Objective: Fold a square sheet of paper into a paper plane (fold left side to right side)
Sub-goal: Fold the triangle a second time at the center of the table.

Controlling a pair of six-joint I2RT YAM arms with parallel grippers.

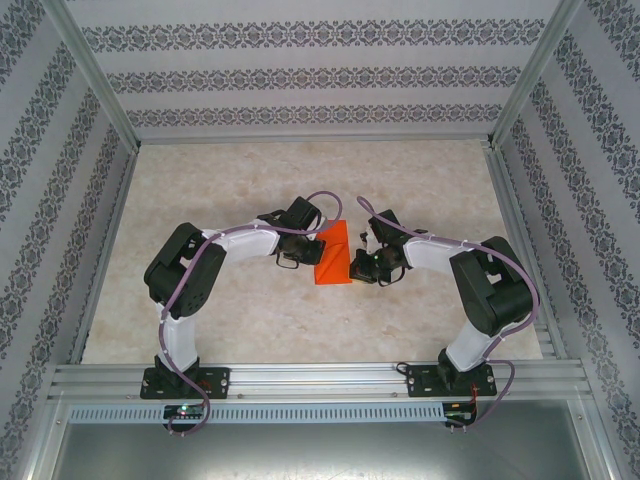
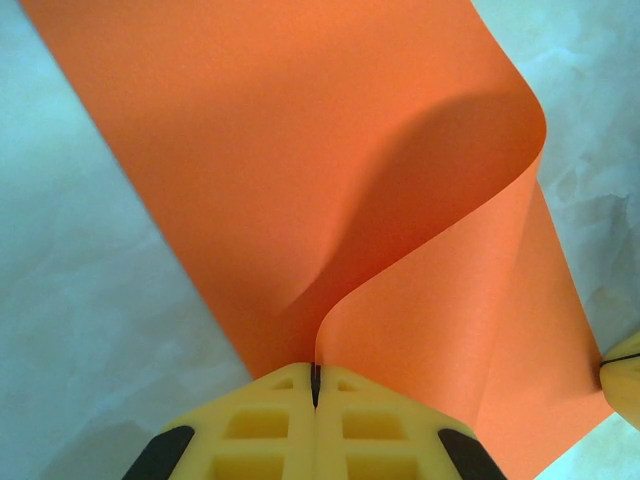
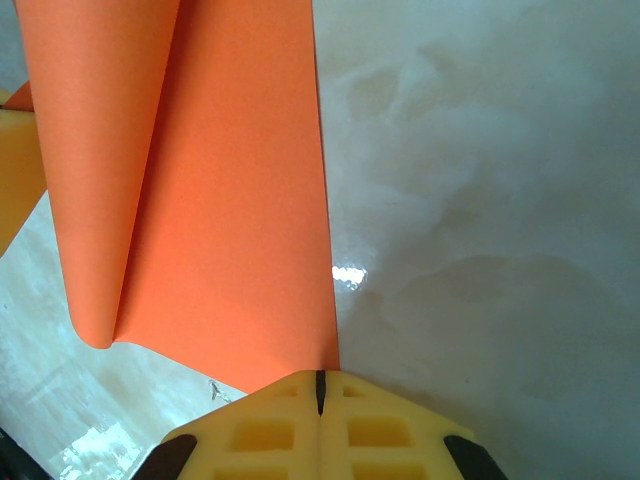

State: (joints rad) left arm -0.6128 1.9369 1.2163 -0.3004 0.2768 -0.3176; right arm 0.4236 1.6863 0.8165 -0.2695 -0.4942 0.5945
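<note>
**Paper**: one bright orange sheet, plain. It lies mid-table between the two grippers. In the top view it reads as a slanted, part-folded shape. One side is lifted and curled over the flat remainder; the curl is rounded, not pressed into a crease. In the left wrist view, the raised flap bends over the flat part and casts a shadow on it.

**Left gripper**: yellow fingers clenched together, with the lifted edge of the paper running into the seam between them. It grasps the paper. In the top view it sits at the sheet's left side.

**Right gripper**: yellow fingers closed tight, tips set on the near corner of the flat part of the paper. Whether that corner is pinched or merely pressed down cannot be told. In the top view it sits at the sheet's right side.

**Table**: pale marbled surface, glossy in the right wrist view.
</note>
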